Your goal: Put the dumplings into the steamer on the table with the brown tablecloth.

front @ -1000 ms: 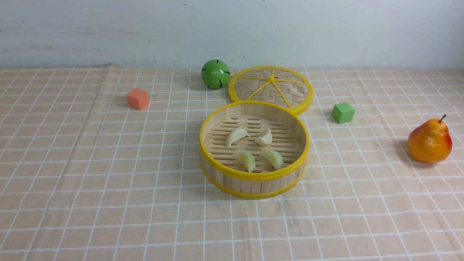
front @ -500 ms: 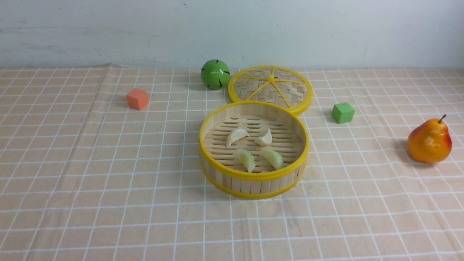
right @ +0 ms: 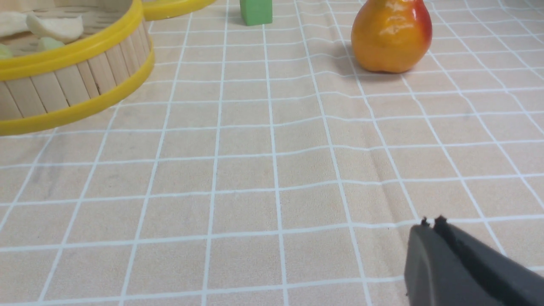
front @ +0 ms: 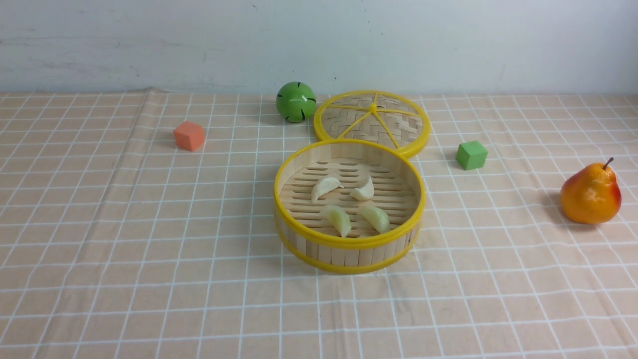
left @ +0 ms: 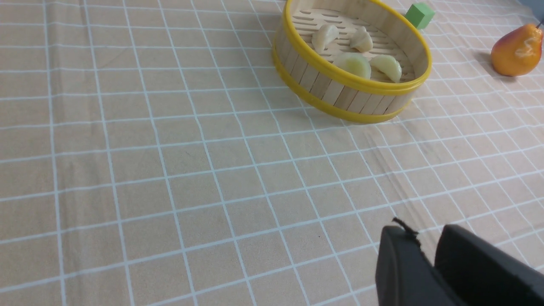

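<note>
Bamboo steamer (left: 340, 91) beyond left gripper (left: 427, 250)

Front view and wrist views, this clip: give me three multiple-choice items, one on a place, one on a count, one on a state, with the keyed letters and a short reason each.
1. Where does the woven lid lie?
A. On the steamer
B. Behind the steamer
C. Beside the pear

2. How many dumplings are in the steamer?
A. Two
B. Three
C. Four

3. How is the right gripper?
A. Shut, empty
B. Shut on a green cube
C. Wide open

Key: 1 B, the lid rests flat on the cloth at the steamer's far side. 2 C, two white and two green lie on the slats. 3 A, its fingertips meet with nothing between.
</note>
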